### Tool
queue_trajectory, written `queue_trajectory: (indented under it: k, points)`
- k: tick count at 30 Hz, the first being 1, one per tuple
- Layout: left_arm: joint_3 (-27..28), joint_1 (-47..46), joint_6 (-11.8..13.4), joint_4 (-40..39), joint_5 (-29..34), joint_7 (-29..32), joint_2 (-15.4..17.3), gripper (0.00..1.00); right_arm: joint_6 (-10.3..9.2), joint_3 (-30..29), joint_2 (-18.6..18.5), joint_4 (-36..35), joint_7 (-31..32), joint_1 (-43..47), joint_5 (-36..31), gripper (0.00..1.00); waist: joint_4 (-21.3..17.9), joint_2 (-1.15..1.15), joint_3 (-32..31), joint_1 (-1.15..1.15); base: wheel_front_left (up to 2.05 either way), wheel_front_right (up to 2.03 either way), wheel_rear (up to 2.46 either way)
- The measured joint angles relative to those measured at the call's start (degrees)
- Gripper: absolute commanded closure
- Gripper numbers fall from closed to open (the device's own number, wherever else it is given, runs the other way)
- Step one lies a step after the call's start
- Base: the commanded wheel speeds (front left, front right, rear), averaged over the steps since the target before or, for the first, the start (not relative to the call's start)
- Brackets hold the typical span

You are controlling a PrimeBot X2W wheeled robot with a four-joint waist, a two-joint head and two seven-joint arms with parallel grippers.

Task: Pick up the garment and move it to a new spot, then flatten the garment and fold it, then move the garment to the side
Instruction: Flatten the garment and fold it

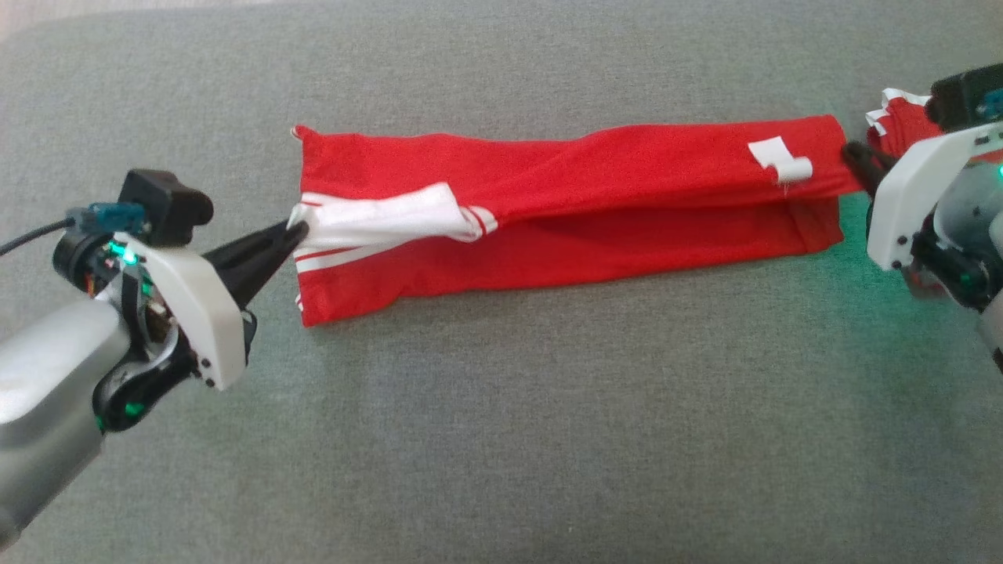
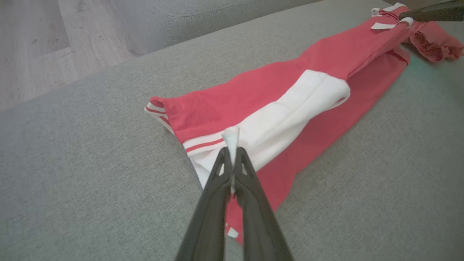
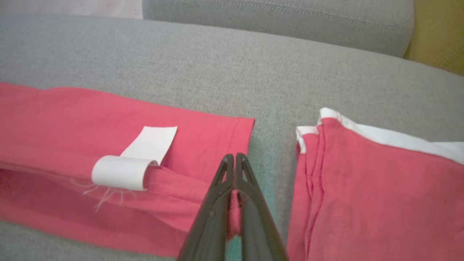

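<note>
Shirt, red with white trim, lies stretched lengthwise on the grey sofa cushion in the head view, with the left tool and right tool reaching in low from opposite ends. In the left wrist view, that tool is clamped on a white fold. In the right wrist view, that tool is clamped on the red hem near a white label.

Head camera looks down; low, close wrist cameras share the garment.
</note>
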Motion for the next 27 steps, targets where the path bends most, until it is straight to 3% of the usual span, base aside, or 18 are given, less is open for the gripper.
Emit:
queue_trajectory:
  k: [9,10,11,12,13,19,20,23,27]
  points:
    - [-1.9,0.7,0.0,0.2,1.0,0.3,0.0,1.0,0.0,3.5,-1.9,-3.0,4.0,0.9,3.5,1.0,-0.6,0.0,0.1,0.0,0.0,0.0,0.0]
    - [-2.0,0.7,0.0,0.5,1.3,0.3,-0.3,1.0,0.0,3.8,-2.0,-3.0,4.6,1.2,4.0,0.89,-0.6,0.0,0.3,0.0,0.0,0.0,0.0]
    - [-2.2,0.8,0.0,1.0,1.6,0.2,-0.6,0.79,0.0,3.8,-1.9,-2.8,5.4,1.4,4.6,0.0,-0.7,0.0,0.4,0.01,0.0,0.0,0.0]
    - [-2.3,0.8,0.0,1.4,2.1,0.0,-1.1,0.25,0.0,3.8,-1.9,-2.5,6.0,1.6,5.0,0.0,-0.8,0.0,0.4,0.01,0.0,0.0,0.0]
    - [-2.3,0.9,0.1,2.1,2.6,-0.7,-1.6,0.0,0.0,3.8,-1.9,-2.4,6.2,1.6,5.2,0.0,-0.9,0.0,0.5,0.0,0.0,0.0,0.0]
    - [-0.7,2.2,3.8,6.8,4.2,-7.9,-4.8,0.0,0.0,1.0,-1.4,-2.5,1.0,1.7,5.9,0.0,-1.6,0.0,-0.2,0.01,0.0,0.0,0.0]
    - [1.5,2.3,6.0,8.0,4.2,-12.1,-6.0,0.0,0.0,-0.9,-0.7,-2.8,-2.9,1.7,6.5,0.0,-1.7,0.0,-0.9,0.01,0.0,0.0,0.0]
    - [5.3,2.3,8.8,8.9,3.3,-18.5,-7.5,0.0,0.0,-3.2,1.1,-3.8,-9.3,1.7,6.7,0.0,-2.1,0.0,-2.2,0.0,0.0,0.0,0.0]
    - [11.0,3.4,13.2,8.8,2.8,-22.2,-9.0,0.0,0.0,-6.9,3.6,-4.3,-19.0,1.8,4.9,0.0,-2.5,0.0,-4.3,0.0,0.0,0.0,0.0]
